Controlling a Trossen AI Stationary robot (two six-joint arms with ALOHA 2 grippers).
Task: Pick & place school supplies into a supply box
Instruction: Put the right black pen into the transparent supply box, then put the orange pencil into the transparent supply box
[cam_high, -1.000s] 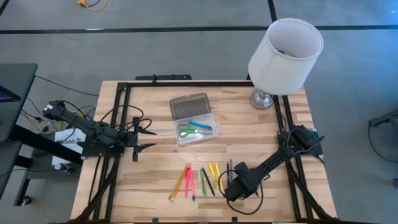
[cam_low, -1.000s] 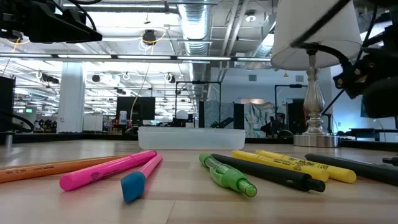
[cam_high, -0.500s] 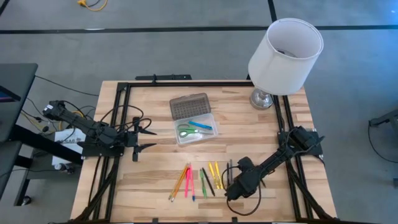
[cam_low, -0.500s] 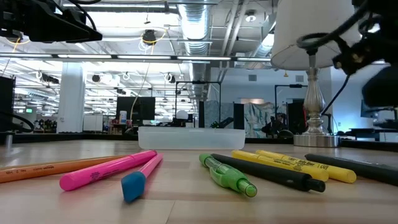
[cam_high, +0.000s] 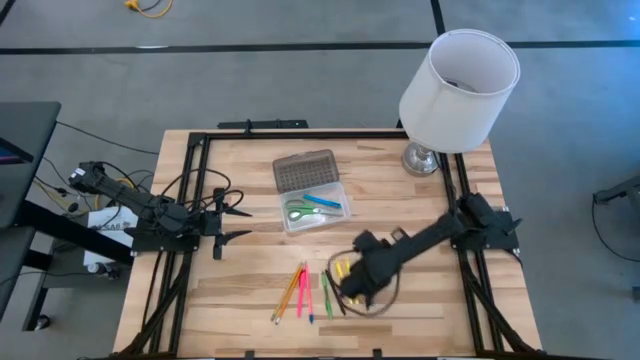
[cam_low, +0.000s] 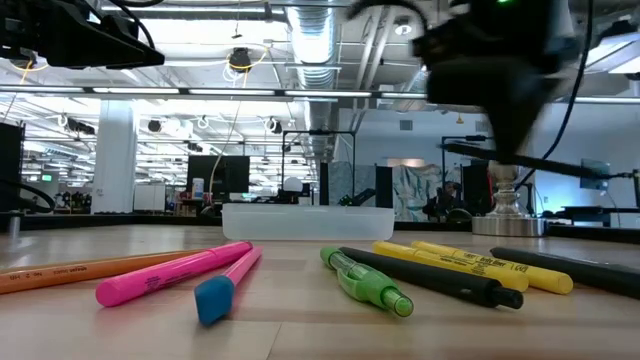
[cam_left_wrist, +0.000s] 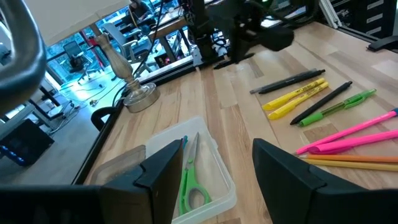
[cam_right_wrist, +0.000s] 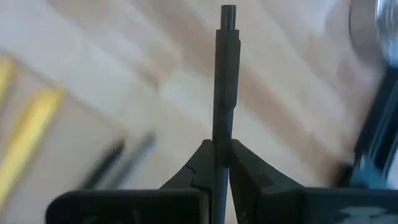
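Note:
The clear supply box (cam_high: 312, 190) stands open at the table's middle. Green-handled scissors (cam_high: 300, 212) and a blue pen (cam_high: 325, 202) lie inside it. A row of pens and pencils (cam_high: 305, 290) lies flat near the table's front edge: orange, pink (cam_low: 170, 275), green (cam_low: 365, 283), yellow (cam_low: 480, 265) and black (cam_low: 430, 275). My right gripper (cam_high: 350, 285) hangs above the row's right part, shut on a black pen (cam_right_wrist: 225, 74). My left gripper (cam_high: 228, 222) waits open at the table's left edge, holding nothing. My right gripper pinches the black pen's barrel (cam_right_wrist: 221, 140) between its two fingertips (cam_right_wrist: 202, 158). It comes slanting down from the table's right side. One end with a narrow tip (cam_right_wrist: 227, 11) sticks out past the fingers; the other is hidden behind the gripper. The pen is lifted clear of the table.
A white lamp (cam_high: 455, 95) stands at the far right corner, its metal foot (cam_low: 500, 215) on the table. Black frame rails (cam_high: 200, 180) run along the table's left, right and far edges. Bare wood lies between the box and the row of pens.
My right gripper, shut the whole time, has risen from the near right of the table and swung toward the left, over the row of pens. Its wrist has turned on the way. The left arm has kept still.

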